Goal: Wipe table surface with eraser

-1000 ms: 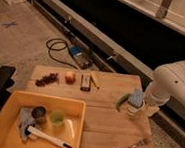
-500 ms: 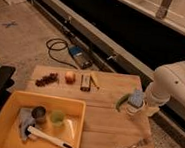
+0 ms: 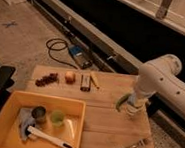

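Observation:
The eraser (image 3: 85, 82), a small dark block with a paler strip, lies flat near the far edge of the table surface (image 3: 105, 126), a light plank top. My gripper (image 3: 125, 103) hangs at the end of the white arm over the right part of the table, well to the right of the eraser and a little nearer the camera. It points down, stands open and holds nothing.
A small round fruit (image 3: 70, 76) and a dark reddish cluster (image 3: 47, 79) lie left of the eraser, a thin yellowish stick (image 3: 94, 80) right of it. A yellow bin (image 3: 44, 98) holding cups and a white-handled tool fills the near left. A metal utensil (image 3: 133, 145) lies near right.

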Robot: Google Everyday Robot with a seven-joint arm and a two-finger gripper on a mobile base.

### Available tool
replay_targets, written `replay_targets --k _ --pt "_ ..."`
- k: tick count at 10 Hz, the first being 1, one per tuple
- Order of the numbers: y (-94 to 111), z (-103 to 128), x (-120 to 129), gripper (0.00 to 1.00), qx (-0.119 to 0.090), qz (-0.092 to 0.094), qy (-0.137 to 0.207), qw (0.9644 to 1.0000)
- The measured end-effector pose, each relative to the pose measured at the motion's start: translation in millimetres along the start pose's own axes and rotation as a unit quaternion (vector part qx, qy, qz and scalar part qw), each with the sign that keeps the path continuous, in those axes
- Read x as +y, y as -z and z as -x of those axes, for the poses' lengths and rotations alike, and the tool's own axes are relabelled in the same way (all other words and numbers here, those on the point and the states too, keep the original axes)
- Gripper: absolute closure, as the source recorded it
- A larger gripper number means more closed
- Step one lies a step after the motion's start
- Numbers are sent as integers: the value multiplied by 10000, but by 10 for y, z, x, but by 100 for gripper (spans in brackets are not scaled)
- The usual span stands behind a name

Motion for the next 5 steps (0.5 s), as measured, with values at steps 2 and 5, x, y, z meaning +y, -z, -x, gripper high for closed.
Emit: replay_targets --k 2,5 --pt "11 336 -233 35 -176 -161 382 9990" --pt "-11 643 -405 35 -454 -182 643 9967"
